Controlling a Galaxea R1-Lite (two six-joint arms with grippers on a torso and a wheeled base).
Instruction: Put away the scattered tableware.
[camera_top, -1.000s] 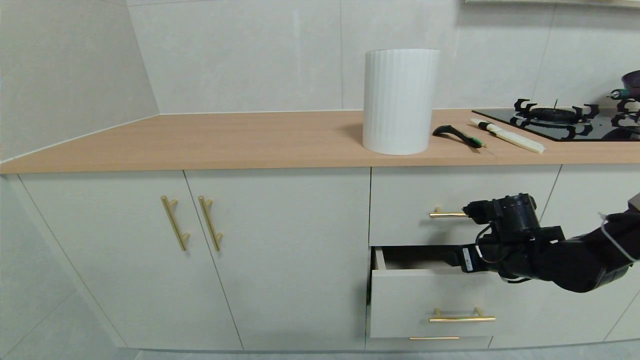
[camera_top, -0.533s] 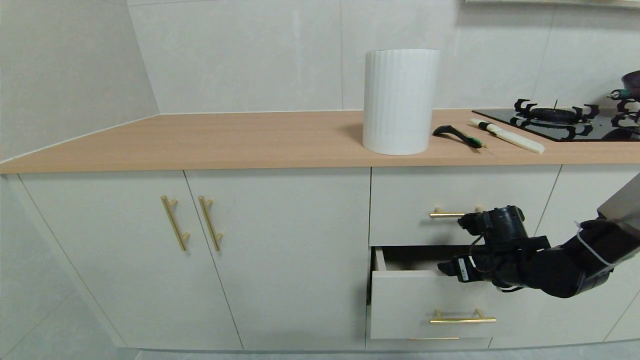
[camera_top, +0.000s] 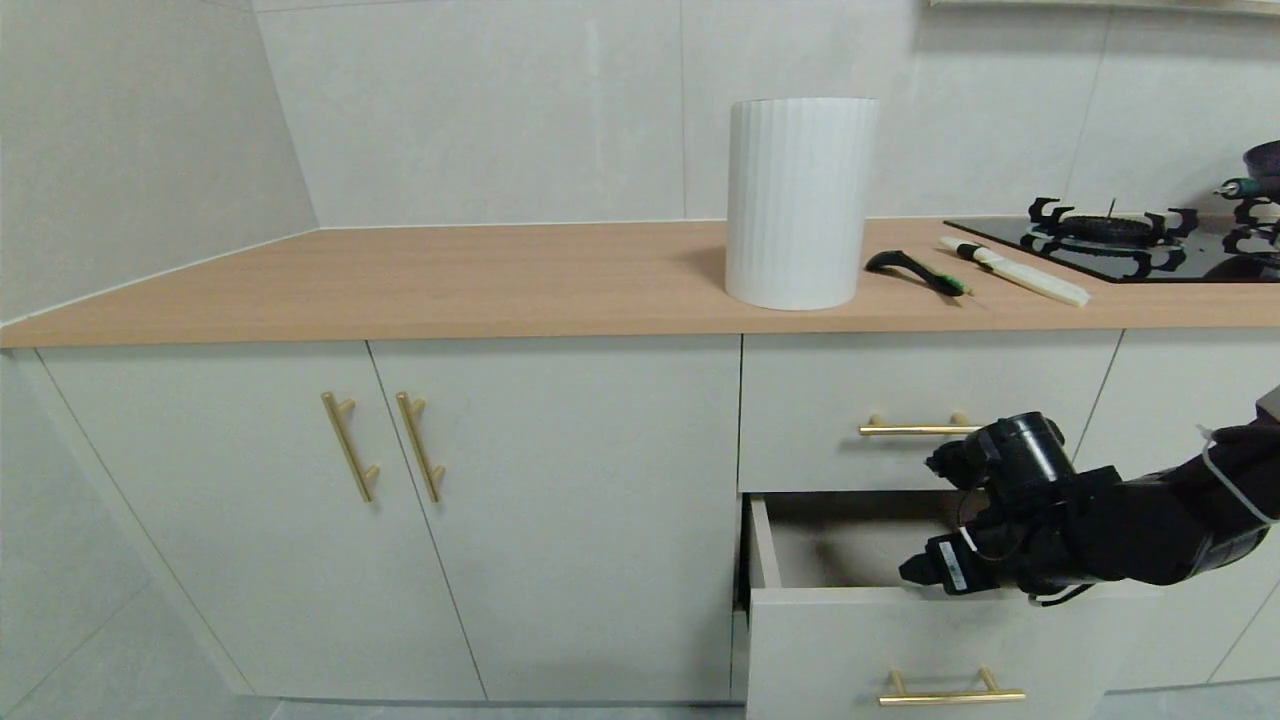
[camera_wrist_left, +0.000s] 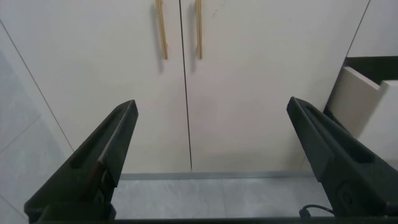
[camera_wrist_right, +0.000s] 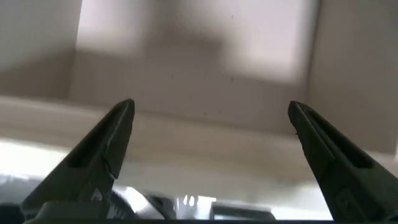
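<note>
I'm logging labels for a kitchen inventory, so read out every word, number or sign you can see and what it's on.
Small white sticker on the black right tool: it carries some print, too small to read.
White ribbed cylindrical container: no text.
Wooden countertop: no text.
Pale open drawer with a brass handle: no text.
Nothing legible anywhere.

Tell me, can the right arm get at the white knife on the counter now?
Probably, but not directly: the right gripper sits low at the open drawer, under the counter edge. It must rise first. The knife itself lies uncovered.
</note>
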